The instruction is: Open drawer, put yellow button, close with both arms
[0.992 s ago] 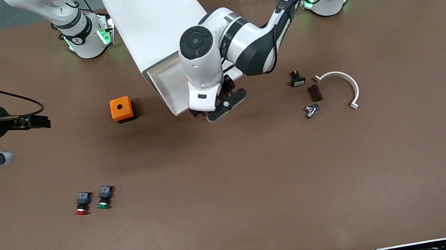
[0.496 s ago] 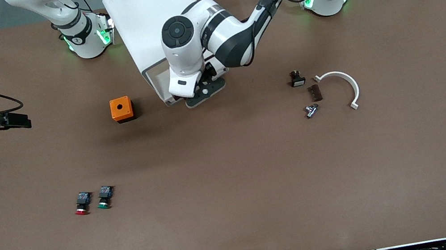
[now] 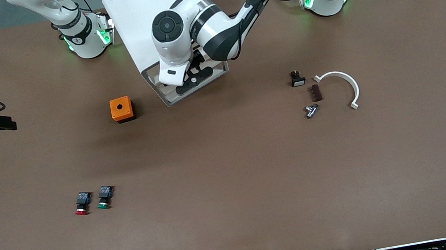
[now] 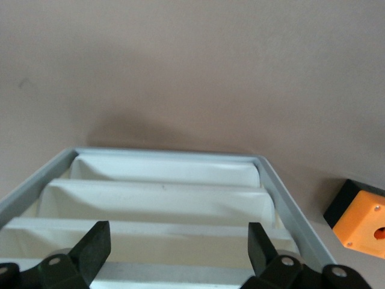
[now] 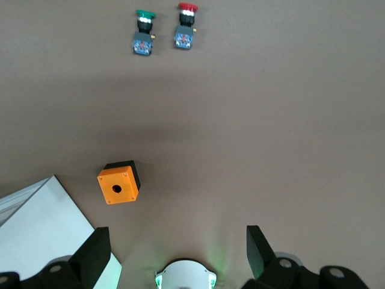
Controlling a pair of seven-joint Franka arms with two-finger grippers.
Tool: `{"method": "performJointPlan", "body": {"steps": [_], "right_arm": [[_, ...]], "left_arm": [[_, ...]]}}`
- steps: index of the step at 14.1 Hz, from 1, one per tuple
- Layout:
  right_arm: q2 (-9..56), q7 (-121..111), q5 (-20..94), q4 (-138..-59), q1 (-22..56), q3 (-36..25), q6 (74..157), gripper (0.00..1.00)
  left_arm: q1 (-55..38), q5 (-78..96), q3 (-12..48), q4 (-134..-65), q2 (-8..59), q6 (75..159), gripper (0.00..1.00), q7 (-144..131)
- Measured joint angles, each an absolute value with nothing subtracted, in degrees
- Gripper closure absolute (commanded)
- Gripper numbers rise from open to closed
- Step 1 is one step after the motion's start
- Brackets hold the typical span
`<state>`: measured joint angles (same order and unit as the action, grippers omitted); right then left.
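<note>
The white cabinet stands between the arms' bases, its drawer fronts facing the front camera. The uppermost drawer looks pushed in and is mostly hidden under the left arm's hand. My left gripper is open and empty right at the drawer fronts. In the left wrist view its fingers straddle the stacked drawer fronts. My right gripper is open and empty, up in the air at the right arm's end of the table. The yellow button is out of view.
An orange box with a hole sits beside the cabinet toward the right arm's end. A red-capped button and a green-capped button lie nearer the front camera. Small dark parts and a white curved piece lie toward the left arm's end.
My left gripper has moved toward the cabinet and the pulled-out drawer has slid in with it. My right gripper has drawn back toward the right arm's end of the table.
</note>
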<state>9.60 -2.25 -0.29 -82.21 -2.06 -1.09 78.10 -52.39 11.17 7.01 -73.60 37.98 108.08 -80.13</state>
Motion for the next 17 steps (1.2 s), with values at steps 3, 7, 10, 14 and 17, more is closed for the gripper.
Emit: {"method": "performJointPlan", "body": {"steps": [3, 7, 10, 14, 17], "right_arm": [[9.48, -2.25, -0.29, -78.47, -2.14, -1.1, 77.78, 0.0], [9.45, -1.84, 0.19, -77.63, -2.36, -1.12, 74.47, 0.0], [9.27, -1.12, 2.06, -77.63, -2.82, -1.2, 72.35, 0.0], [6.77, -1.08, 2.25, -77.59, -3.97, -1.24, 71.54, 0.0], [4.96, -1.14, 2.3, -77.67, -4.89, -1.26, 71.52, 0.0]], "left_arm": [[-52.35, 14.42, 6.98, -74.09, 38.02, 107.74, 0.0, -80.17], [-52.33, 16.37, 6.98, -74.43, 38.04, 107.62, 0.0, -80.17], [-51.92, 17.0, 6.93, -74.48, 38.04, 107.65, 0.0, -80.19], [-49.01, 17.01, 6.8, -74.21, 37.99, 107.71, 0.0, -80.24], [-46.28, 17.01, 6.79, -73.76, 37.84, 107.71, 0.0, -80.24]]}}
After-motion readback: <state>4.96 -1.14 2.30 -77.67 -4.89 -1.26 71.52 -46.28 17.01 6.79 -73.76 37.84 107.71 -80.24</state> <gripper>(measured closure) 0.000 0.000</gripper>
